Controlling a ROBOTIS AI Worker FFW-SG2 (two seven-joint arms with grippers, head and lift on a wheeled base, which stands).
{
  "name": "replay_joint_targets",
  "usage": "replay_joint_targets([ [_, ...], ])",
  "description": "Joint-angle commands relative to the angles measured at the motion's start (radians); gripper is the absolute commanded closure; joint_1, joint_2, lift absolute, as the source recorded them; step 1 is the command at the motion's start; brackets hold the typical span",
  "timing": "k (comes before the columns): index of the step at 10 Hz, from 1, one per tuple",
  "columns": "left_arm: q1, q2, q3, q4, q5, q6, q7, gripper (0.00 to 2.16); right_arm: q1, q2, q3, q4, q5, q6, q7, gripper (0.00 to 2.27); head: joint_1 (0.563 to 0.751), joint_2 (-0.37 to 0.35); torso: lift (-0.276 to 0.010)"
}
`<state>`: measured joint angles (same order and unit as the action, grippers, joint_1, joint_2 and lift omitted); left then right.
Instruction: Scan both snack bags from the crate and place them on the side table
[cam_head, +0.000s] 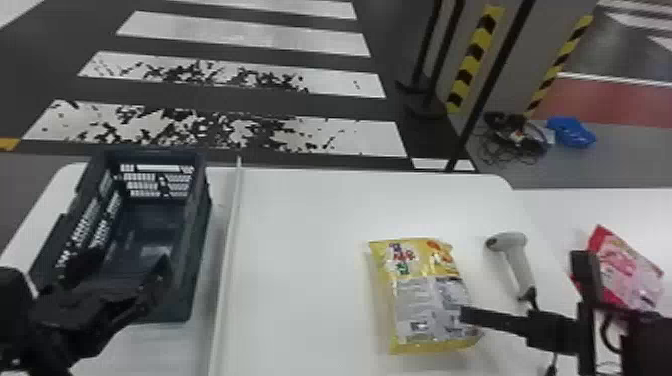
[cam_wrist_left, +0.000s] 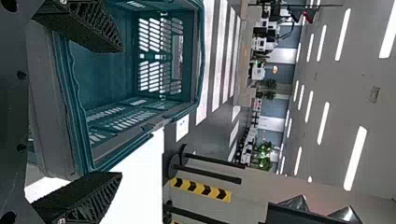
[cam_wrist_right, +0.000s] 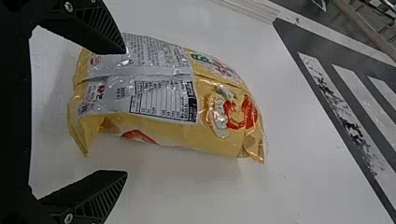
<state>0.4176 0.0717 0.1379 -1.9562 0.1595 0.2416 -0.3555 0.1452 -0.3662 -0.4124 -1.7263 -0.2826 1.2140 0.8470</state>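
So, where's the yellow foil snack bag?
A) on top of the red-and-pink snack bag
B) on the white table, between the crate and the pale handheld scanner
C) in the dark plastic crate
B: the yellow bag lies on the white tabletop, crate to its left, scanner to its right.

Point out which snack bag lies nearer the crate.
The yellow snack bag, between the crate and the scanner; the pink and red bag lies beyond the scanner, to the right.
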Motion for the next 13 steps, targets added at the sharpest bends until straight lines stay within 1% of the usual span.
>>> replay_joint_targets([
  [1,-0.003,0.0,0.0,0.007,0.0,0.0,0.001,0.04,0.001,0.0,0.012,0.004,0.003,-0.003,0.017,0.08,0.695,-0.161,-0.095],
  [3,-0.006,-0.001,0.0,0.013,0.0,-0.003,0.001,0.04,-0.001,-0.004,0.037,0.004,0.013,-0.003,0.037,0.09,0.695,-0.149,-0.095],
  [4,-0.006,-0.001,0.0,0.013,0.002,-0.003,0.001,0.04,-0.001,-0.004,0.049,0.005,0.02,-0.003,0.04,0.21,0.695,-0.141,-0.095],
  [5,-0.006,-0.001,0.002,0.013,0.002,-0.003,0.001,0.04,-0.009,-0.007,0.066,0.016,0.048,-0.003,0.046,0.45,0.695,-0.135,-0.095],
  [6,-0.006,-0.001,0.002,0.013,0.002,-0.003,0.001,0.04,-0.018,-0.011,0.083,0.03,0.072,-0.003,0.053,1.14,0.695,-0.132,-0.095],
  [7,-0.008,-0.001,0.002,0.014,0.002,-0.003,0.001,0.04,-0.021,-0.01,0.089,0.034,0.095,0.0,0.046,2.27,0.695,-0.131,-0.095],
  [8,-0.008,-0.001,0.002,0.016,0.002,-0.003,0.001,0.04,-0.021,-0.011,0.09,0.033,0.106,-0.003,0.047,2.26,0.695,-0.134,-0.095],
  [10,-0.008,-0.001,0.002,0.016,0.002,-0.003,0.001,0.04,-0.016,-0.014,0.069,0.024,0.092,0.0,0.053,2.26,0.695,-0.14,-0.095],
  [11,-0.006,-0.001,0.002,0.016,0.002,-0.003,0.0,0.04,-0.01,-0.013,0.033,-0.001,0.063,0.006,0.053,2.26,0.695,-0.143,-0.095],
  [13,-0.005,0.0,0.002,0.011,0.002,0.0,0.0,0.04,-0.004,-0.007,-0.074,-0.058,-0.013,0.022,0.052,2.26,0.695,-0.156,-0.095],
])
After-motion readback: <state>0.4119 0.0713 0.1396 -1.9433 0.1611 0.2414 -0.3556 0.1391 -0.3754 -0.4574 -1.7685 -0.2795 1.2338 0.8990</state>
